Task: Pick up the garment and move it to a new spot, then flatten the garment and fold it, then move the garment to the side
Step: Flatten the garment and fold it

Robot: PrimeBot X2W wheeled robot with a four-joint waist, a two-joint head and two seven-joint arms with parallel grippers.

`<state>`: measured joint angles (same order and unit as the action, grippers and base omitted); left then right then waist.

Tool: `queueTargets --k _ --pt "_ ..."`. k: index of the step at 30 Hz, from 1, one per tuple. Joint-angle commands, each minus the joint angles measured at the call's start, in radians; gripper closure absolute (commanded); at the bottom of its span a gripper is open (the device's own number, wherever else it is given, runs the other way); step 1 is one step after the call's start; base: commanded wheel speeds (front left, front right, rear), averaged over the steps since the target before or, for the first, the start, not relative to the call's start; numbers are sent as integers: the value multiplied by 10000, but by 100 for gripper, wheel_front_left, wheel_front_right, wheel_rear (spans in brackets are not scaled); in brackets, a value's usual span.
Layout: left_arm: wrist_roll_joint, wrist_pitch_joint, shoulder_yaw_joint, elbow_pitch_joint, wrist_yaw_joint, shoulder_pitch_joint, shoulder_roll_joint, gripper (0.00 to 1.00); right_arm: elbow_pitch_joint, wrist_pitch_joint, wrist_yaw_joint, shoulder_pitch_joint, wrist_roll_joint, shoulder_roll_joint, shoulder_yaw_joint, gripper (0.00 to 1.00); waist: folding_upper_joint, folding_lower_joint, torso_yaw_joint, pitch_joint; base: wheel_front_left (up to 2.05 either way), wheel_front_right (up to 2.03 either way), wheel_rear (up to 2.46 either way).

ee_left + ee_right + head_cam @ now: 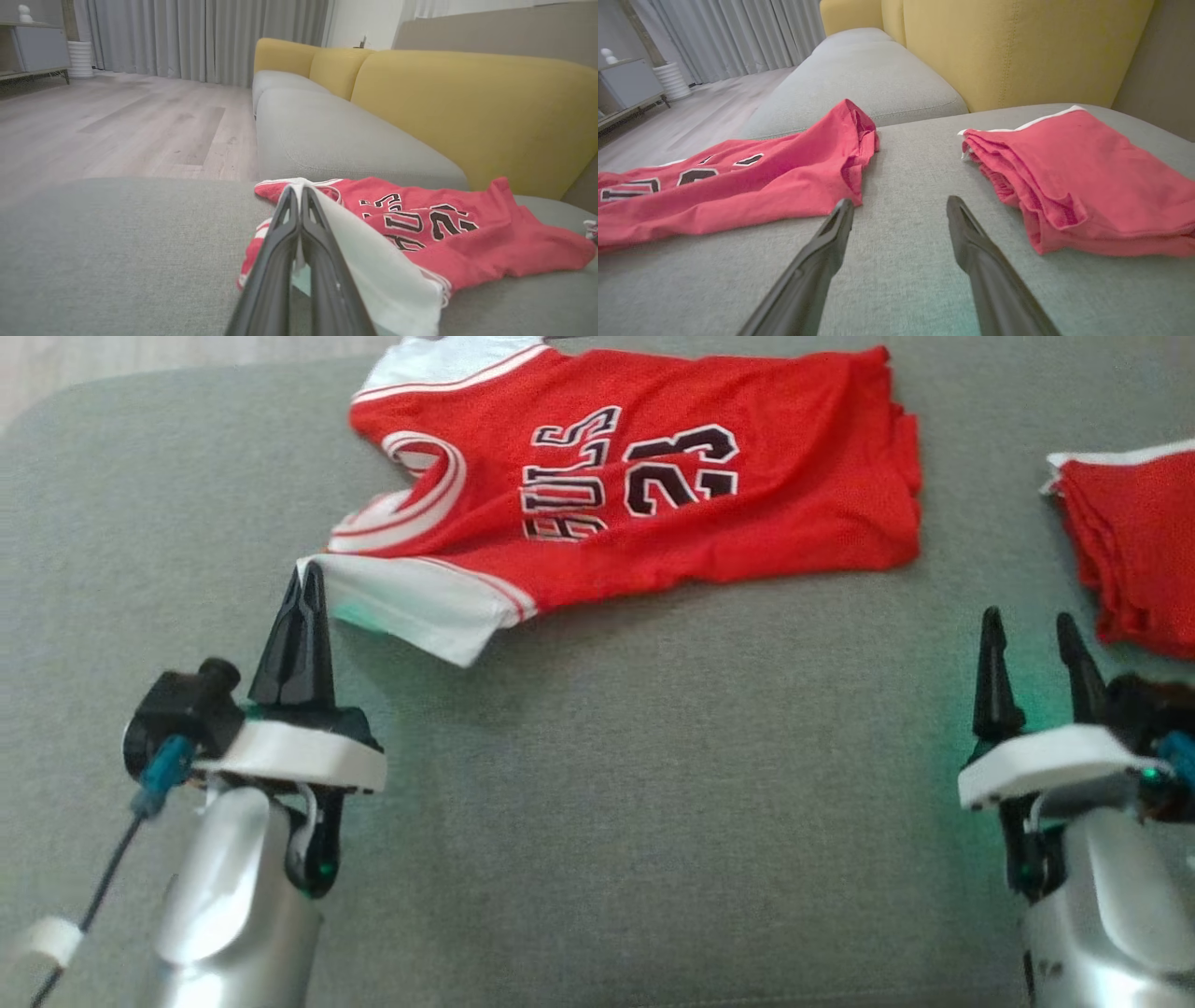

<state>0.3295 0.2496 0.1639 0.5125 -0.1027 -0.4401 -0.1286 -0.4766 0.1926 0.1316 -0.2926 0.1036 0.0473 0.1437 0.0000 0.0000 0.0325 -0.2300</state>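
The garment [728,485] is a red jersey with white sleeves and black lettering, lying spread and wrinkled on the grey sofa seat [653,784]. My left gripper [308,574] is shut on the corner of its near white sleeve [420,607]. In the left wrist view the closed gripper [299,189] has white cloth [387,280] pinched between its fingers, and the red body [490,242] stretches to the right. My right gripper [1032,630] stands open over bare cushion, apart from the garment. In the right wrist view the garment's hem [822,168] lies just left of that gripper [900,205].
A second red piece with a white edge [1134,551], folded, lies at the seat's right, close to my right gripper; it also lies to the right of the fingers [1087,177]. Yellow backrests [467,102] rise behind the seat. Wooden floor [117,121] lies beyond the seat's left edge.
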Motion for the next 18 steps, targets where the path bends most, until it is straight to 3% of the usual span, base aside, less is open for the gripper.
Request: queueTargets --k 1,10,18 --pt "-138 118 -371 -679 -23 179 -96 100 53 -164 -9 -577 -78 30 -71 0 0 0 -196 49 0 0 0" --pt "-411 120 -111 -1806 -143 687 207 100 -1788 -854 -9 -2182 98 30 137 0 0 0 -635 -154 0 0 0" --pt "-452 121 128 -2012 -213 588 345 100 -4337 -739 -9 -3788 110 30 927 0 0 0 -988 -460 0 0 0"
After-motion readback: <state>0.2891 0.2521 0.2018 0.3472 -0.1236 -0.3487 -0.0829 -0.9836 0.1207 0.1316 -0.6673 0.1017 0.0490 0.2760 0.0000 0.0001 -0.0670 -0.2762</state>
